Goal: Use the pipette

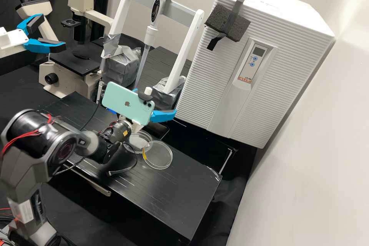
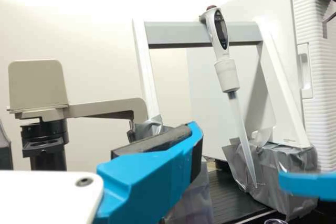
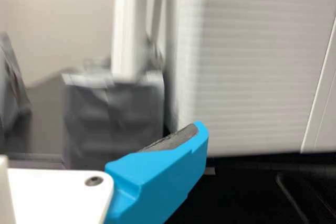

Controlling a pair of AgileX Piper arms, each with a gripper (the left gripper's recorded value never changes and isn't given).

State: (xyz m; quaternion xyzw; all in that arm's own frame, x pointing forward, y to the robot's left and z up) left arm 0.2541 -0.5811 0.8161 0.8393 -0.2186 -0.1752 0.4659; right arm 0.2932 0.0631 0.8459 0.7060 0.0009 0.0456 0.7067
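Note:
The pipette (image 1: 155, 9) hangs upright on a white and grey stand (image 1: 180, 11), its clear tip pointing down between the stand's taped feet. In the left wrist view the pipette (image 2: 223, 51) is straight ahead, some way off. My left gripper (image 1: 48, 34) is open in the air at the far left, in front of the microscope, with nothing between its fingers (image 2: 157, 174). My right gripper (image 1: 143, 113) is low in front of the stand, under a mint phone (image 1: 128, 103), and is open and empty. One of its blue fingers (image 3: 163, 174) points at the stand's taped foot (image 3: 113, 114).
A large white ribbed machine (image 1: 261, 57) stands right of the stand. A microscope (image 1: 65, 69) sits at the back left. Two clear petri dishes (image 1: 157, 154) lie on the black raised plate (image 1: 173, 196), just below the right gripper. The plate's edges drop off at front and right.

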